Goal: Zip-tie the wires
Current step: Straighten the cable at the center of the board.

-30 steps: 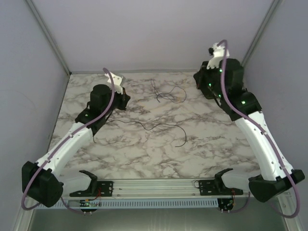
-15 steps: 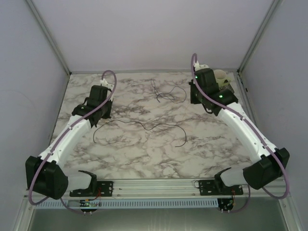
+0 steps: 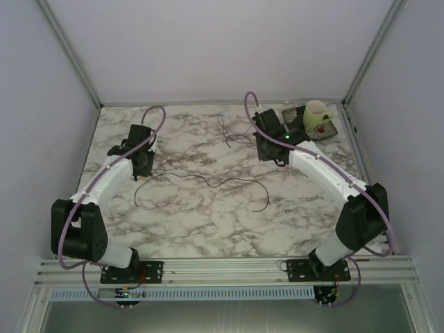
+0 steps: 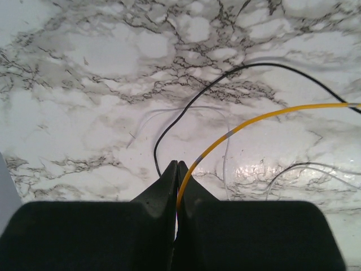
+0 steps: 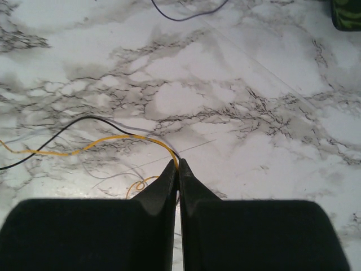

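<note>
The wires show in the top view as one long dark strand (image 3: 208, 182) across the table's middle and a small dark tangle (image 3: 234, 137) further back. My left gripper (image 3: 143, 163) is low over the table near the strand's left end. In its wrist view the left gripper (image 4: 176, 164) is shut on a yellow wire (image 4: 271, 116), with a black wire (image 4: 225, 76) curving beside it. My right gripper (image 3: 266, 149) is low beside the tangle. In its wrist view the right gripper (image 5: 179, 164) is shut on a yellow wire (image 5: 113, 138), and a black wire (image 5: 73, 121) runs up to the fingertips.
A cream cup (image 3: 316, 114) stands on a dark patterned saucer (image 3: 327, 131) at the back right corner. The saucer's edge (image 5: 347, 14) shows in the right wrist view. Thin pale strands (image 4: 225, 152) lie on the marble table (image 3: 208, 229). Walls close in the back and sides.
Both arms have swung down from raised poses, and the grippers are now low over the table. The right arm no longer hides the cup and saucer.
</note>
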`<state>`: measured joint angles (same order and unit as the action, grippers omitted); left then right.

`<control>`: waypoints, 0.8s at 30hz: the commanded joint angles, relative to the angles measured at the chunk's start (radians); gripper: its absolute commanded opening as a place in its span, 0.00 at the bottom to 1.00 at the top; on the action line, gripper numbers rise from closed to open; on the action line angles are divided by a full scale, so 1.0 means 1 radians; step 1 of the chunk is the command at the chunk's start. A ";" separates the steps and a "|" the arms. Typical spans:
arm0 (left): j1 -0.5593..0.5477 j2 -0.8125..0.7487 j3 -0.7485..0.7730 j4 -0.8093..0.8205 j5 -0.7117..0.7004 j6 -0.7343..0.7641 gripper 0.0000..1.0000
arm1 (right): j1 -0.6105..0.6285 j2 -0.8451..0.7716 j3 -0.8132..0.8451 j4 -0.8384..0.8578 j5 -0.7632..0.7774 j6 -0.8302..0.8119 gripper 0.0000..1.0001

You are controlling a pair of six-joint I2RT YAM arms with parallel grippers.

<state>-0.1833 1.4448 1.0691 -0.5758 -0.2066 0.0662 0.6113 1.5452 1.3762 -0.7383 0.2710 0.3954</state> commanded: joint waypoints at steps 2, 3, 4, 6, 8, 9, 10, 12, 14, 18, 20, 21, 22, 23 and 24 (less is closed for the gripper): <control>0.006 0.043 -0.033 -0.051 -0.010 0.027 0.00 | 0.012 0.055 0.009 -0.050 0.067 0.010 0.00; 0.008 0.049 -0.038 -0.051 -0.013 0.026 0.00 | 0.012 0.065 0.009 -0.056 0.070 0.008 0.00; 0.011 0.057 -0.043 -0.053 -0.015 0.026 0.00 | 0.013 0.076 0.009 -0.062 0.072 0.005 0.00; 0.017 0.071 -0.049 -0.058 -0.030 0.023 0.00 | 0.013 0.096 0.009 -0.069 0.066 0.002 0.00; 0.024 0.084 -0.053 -0.062 -0.045 0.019 0.00 | 0.015 0.113 0.009 -0.069 0.056 0.000 0.00; 0.026 0.091 -0.055 -0.061 -0.048 0.017 0.00 | 0.018 0.121 0.008 -0.069 0.053 0.000 0.00; 0.028 0.095 -0.056 -0.060 -0.050 0.017 0.00 | 0.020 0.130 0.007 -0.067 0.051 0.000 0.00; 0.030 0.104 -0.060 -0.053 -0.052 0.016 0.00 | 0.022 0.143 0.004 -0.065 0.052 0.000 0.00; 0.030 0.116 -0.060 -0.048 -0.043 0.015 0.00 | 0.024 0.156 -0.001 -0.063 0.050 -0.001 0.00; 0.030 0.137 -0.063 -0.036 -0.006 0.012 0.00 | 0.024 0.179 -0.008 -0.063 0.047 -0.003 0.00; 0.030 0.150 -0.068 -0.036 -0.006 0.009 0.00 | 0.024 0.186 -0.016 -0.064 0.048 -0.002 0.00; 0.030 0.155 -0.071 -0.036 -0.008 0.009 0.00 | 0.023 0.189 -0.019 -0.064 0.048 -0.001 0.00; 0.030 0.162 -0.074 -0.035 -0.010 0.010 0.00 | 0.024 0.192 -0.023 -0.063 0.048 -0.002 0.00; 0.030 0.166 -0.078 -0.033 -0.008 0.010 0.00 | 0.023 0.196 -0.026 -0.064 0.046 -0.003 0.00; 0.030 0.171 -0.082 -0.032 -0.002 0.011 0.00 | 0.024 0.201 -0.029 -0.063 0.044 -0.003 0.00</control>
<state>-0.1589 1.5932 1.0077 -0.6025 -0.2237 0.0788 0.6266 1.7267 1.3540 -0.7918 0.3088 0.3958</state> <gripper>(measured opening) 0.003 0.004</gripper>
